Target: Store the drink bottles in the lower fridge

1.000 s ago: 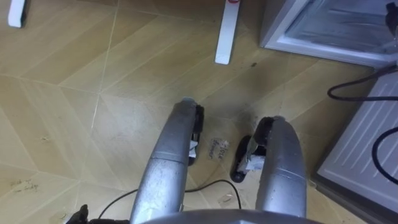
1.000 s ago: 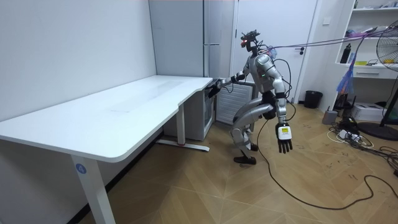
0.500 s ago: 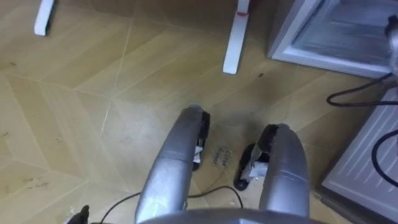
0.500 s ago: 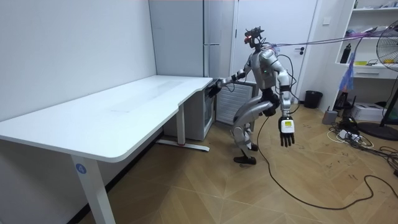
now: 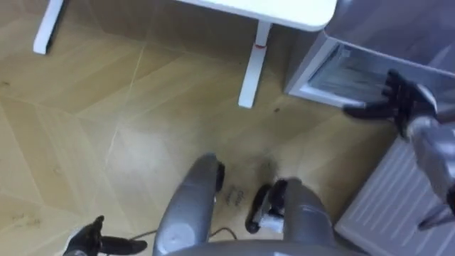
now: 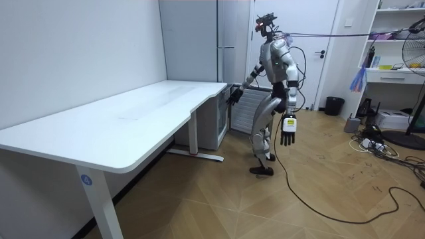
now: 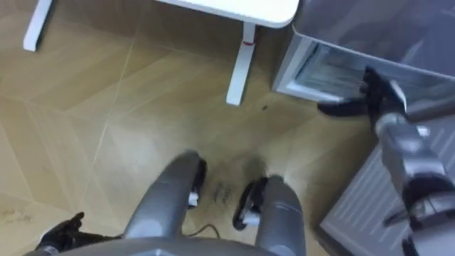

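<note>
The robot stands upright on the wooden floor [image 5: 106,142], just in front of the lower fridge [image 5: 334,75], at the end of the white desk [image 6: 133,113] that meets the fridge's side. The fridge door [image 5: 387,206] is swung open toward the robot, its ribbed inner face showing. The right hand [image 5: 398,99] is stretched out to the front edge of the fridge opening, with fingers spread and the thumb pointing toward the desk side. It grips nothing, and whether it touches the fridge frame cannot be told. The left hand [image 6: 287,133] hangs low at the robot's side, on the side away from the fridge, with fingers straight and loose and nothing in them. The 2 hands are well apart. A white desk leg [image 5: 249,71] stands on the floor just beside the fridge's corner. Where the drinks are cannot be told.
</note>
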`<state>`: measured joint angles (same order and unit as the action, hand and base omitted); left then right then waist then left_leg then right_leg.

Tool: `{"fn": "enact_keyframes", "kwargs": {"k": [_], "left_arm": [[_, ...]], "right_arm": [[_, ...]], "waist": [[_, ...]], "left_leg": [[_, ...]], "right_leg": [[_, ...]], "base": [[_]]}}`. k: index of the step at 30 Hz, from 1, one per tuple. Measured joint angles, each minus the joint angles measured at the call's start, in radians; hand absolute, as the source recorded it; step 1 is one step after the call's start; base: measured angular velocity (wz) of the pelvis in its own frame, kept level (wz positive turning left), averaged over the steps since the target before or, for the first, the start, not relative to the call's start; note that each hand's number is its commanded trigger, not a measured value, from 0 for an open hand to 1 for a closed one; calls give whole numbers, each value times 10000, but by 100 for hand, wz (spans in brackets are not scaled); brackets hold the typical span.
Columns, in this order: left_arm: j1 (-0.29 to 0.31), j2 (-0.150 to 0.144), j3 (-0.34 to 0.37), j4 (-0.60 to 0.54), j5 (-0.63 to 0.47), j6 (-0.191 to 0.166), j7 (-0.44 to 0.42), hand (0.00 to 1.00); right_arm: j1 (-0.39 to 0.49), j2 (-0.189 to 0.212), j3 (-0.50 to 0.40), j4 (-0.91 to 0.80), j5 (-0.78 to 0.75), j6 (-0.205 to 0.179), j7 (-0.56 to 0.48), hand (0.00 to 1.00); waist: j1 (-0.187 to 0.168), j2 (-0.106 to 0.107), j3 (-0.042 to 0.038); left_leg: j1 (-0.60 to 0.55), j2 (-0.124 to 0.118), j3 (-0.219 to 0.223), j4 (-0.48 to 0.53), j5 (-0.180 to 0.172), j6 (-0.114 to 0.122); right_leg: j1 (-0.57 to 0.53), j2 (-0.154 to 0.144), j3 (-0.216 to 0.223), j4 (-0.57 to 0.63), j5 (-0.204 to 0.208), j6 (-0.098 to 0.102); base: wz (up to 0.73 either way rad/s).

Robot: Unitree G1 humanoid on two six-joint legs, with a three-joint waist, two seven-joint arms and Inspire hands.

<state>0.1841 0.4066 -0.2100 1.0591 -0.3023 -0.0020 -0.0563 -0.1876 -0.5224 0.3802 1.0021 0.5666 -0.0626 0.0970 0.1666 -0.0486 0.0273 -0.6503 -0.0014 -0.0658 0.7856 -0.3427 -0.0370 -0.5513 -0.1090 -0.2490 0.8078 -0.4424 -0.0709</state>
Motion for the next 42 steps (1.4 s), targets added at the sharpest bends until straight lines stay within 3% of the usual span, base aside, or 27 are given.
{"fn": "enact_keyframes", "kwargs": {"k": [1,5,7,9,12,15,16,19,23,30,33,40,42], "left_arm": [[-31,-52,18,86,3,-24,9,0],[-186,-478,209,608,29,-46,268,0],[117,-1001,542,813,400,-119,470,0],[147,-1342,785,964,714,-119,562,0],[305,-1742,1217,994,809,-149,765,0],[356,-1895,1462,1007,1186,-202,989,0],[431,-1953,1766,1003,1442,-198,1000,0],[634,-2071,2375,1004,1916,-141,1054,0],[728,-2157,2476,1000,2393,-4,1126,0],[559,-2599,2849,1002,2968,104,1178,0],[567,-2601,2864,1005,3097,246,1290,0],[468,-2602,2981,846,3935,695,1210,0],[356,-2609,3291,758,3934,698,1149,0]], "right_arm": [[416,244,-100,414,-184,-14,311,0],[1680,1096,-282,1357,-271,156,780,0],[2603,1706,-974,1781,-263,202,1088,0],[3293,2087,-1361,1885,-135,200,1130,0],[3549,2655,-2063,2167,12,187,1114,0],[3657,3051,-2472,2484,281,146,1090,0],[3725,3153,-2655,2536,275,190,1092,0],[3731,3325,-3046,2652,258,206,1152,0],[3706,3410,-3266,2841,259,207,1232,0],[3613,3552,-3642,3012,-56,212,1211,0],[3442,3559,-3665,3190,-279,342,1175,0],[3129,3560,-3873,3181,-816,761,1018,0],[2942,3557,-4044,3183,-1248,860,1008,0]], "waist": [[-99,49,-56],[-238,110,-124],[-495,180,-156],[-599,176,-178],[-829,155,-182],[-921,198,-197],[-945,162,-246],[-1061,174,-264],[-1173,231,-271],[-1380,283,-257],[-1439,275,-204],[-1429,258,-181],[-1445,218,-115]], "left_leg": [[394,50,22,-332,34,39],[1922,62,349,-1527,152,200],[3110,4,535,-2534,291,291],[3916,-74,599,-3177,410,336],[4920,-15,787,-4003,514,353],[5642,43,811,-4490,530,357],[5830,35,832,-4600,530,357],[6244,34,838,-4846,530,357],[6539,-5,842,-5166,553,396],[6627,-7,1009,-5226,556,401],[6846,-8,1052,-5291,557,402],[7035,32,1107,-5313,557,402],[7104,40,1121,-5309,559,399]], "right_leg": [[475,76,-61,-517,114,60],[2051,153,-59,-1942,417,341],[3185,241,-22,-3019,710,539],[3882,258,-2,-3719,910,663],[4893,418,9,-4690,1322,747],[5744,601,15,-5683,1716,811],[5957,606,28,-5884,1761,828],[6295,623,29,-6099,1857,861],[6542,634,51,-6388,1922,902],[6555,633,214,-6403,1933,910],[6727,630,258,-6419,1935,912],[6851,665,483,-6414,1939,907],[6913,684,593,-6420,1943,899]], "base": [[0],[-2],[-18],[-14],[-28],[-9],[-6],[-10],[-6],[-5],[-5],[-6],[-4]]}}
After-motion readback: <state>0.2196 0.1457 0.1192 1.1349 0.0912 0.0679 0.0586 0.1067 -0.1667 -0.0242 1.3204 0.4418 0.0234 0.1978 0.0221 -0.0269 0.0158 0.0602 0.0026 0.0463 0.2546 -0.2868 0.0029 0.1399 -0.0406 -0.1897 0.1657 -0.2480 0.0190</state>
